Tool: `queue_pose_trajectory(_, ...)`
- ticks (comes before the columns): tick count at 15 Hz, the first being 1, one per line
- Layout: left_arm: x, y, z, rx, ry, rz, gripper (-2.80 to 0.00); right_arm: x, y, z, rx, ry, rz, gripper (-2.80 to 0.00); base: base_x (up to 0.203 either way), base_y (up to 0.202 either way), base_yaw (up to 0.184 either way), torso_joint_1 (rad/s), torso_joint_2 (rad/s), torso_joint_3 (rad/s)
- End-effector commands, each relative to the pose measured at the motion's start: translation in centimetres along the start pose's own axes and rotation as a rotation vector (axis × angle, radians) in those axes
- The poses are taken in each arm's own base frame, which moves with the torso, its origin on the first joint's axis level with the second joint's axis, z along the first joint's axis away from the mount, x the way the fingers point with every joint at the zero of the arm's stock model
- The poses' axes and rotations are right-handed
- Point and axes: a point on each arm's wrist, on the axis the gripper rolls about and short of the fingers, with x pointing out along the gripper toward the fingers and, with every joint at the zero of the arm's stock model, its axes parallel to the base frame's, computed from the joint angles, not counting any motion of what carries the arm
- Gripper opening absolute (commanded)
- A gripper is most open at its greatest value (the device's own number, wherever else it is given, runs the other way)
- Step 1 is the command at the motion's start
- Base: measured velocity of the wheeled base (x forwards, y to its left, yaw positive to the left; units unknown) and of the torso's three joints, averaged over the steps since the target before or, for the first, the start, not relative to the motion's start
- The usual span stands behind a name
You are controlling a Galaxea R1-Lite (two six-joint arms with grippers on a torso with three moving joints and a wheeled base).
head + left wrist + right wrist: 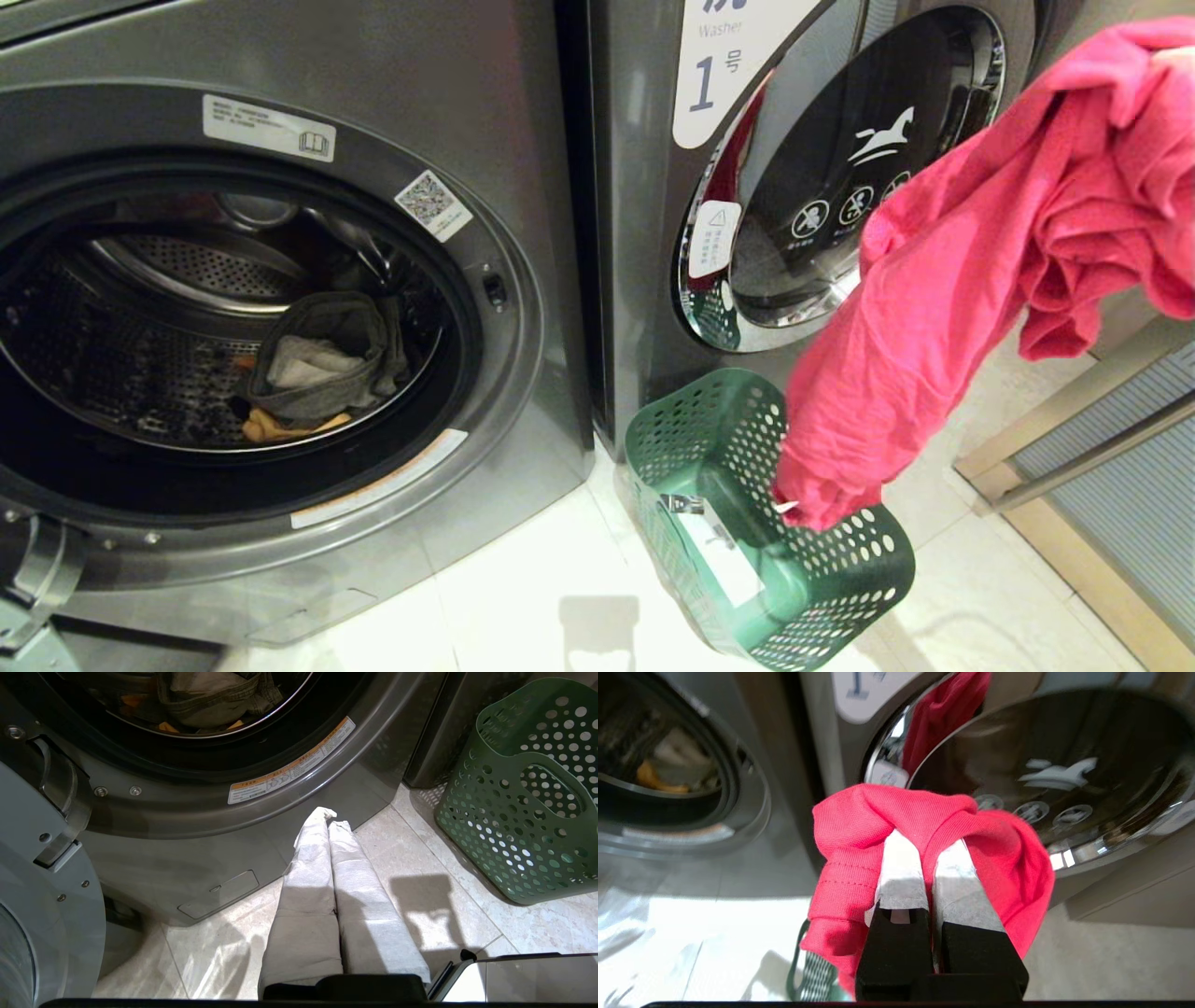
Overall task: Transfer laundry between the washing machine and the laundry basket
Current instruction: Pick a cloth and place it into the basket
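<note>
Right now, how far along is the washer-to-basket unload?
Done: the open washing machine has given up one garment. In hand: the right claw is shut on the red garment, which hangs above the green laundry basket, not yet dropped in. Left: a grey-green garment and a yellow-orange one lie in the drum. The left claw is shut, empty, low by the washer's front.

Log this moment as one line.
right gripper: shut on red garment | above laundry basket | left gripper: shut, parked
</note>
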Motion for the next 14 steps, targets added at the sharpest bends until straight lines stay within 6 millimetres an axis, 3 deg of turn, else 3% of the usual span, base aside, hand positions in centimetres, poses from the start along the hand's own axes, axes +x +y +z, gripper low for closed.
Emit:
queue_pose_trajectory(1,0.0,0.0,0.0,0.000,-0.002,0.000,-2.80,1.2,0.4,-1.3,0.000,0.052,0.018,-2.80,0.000,0.000,0.000,0.000,0.00,0.000)
queue_pose_trajectory(8,0.0,0.0,0.0,0.000,-0.002,0.000,-2.80,6.0,2.5,-8.5,0.020,0.120,0.047,-2.80,0.000,0.000,0.000,0.000,0.00,0.000)
queue_pose_trajectory(14,0.0,0.0,0.0,0.001,-0.001,0.000,-2.80,5.8,5.8,-14.1,0.060,0.250,0.167,-2.80,0.000,0.000,0.000,0.000,0.00,0.000)
